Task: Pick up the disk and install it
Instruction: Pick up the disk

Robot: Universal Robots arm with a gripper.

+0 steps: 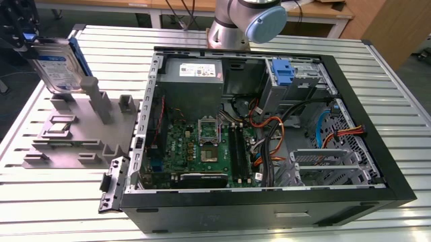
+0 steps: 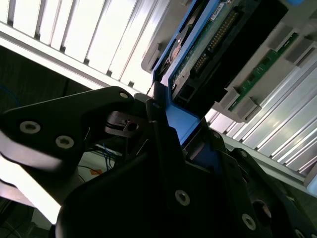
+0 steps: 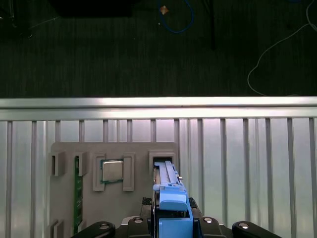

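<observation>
Upper left of the exterior view: your gripper [image 1: 25,43] is clamped on the disk [image 1: 57,68], which stands upright on edge with its white-and-blue label facing the camera and its blue bracket along the far side. The disk's lower edge sits at a raised slot of the grey fixture plate [image 1: 74,136]. You cannot tell from here whether it has cleared that slot.

In the second wrist view, the black jaws close from both sides on the blue bracket, and the disk's green circuit-board underside [image 2: 213,49] stretches away from them over the ribbed metal table [image 2: 89,34].

In the first wrist view, the bracket's edge [image 3: 168,183] runs from the gripper toward a slot in the fixture plate. A processor [image 3: 113,171] lies in a pocket just beside that slot.

Centre and right of the exterior view: the open computer case [image 1: 269,201] lies on the table, well apart from the disk. It shows the motherboard [image 1: 195,146], the grey power supply [image 1: 199,70] and a blue latch on the drive bay. The arm's base [image 1: 249,20] stands behind the case at the top of the frame.
</observation>
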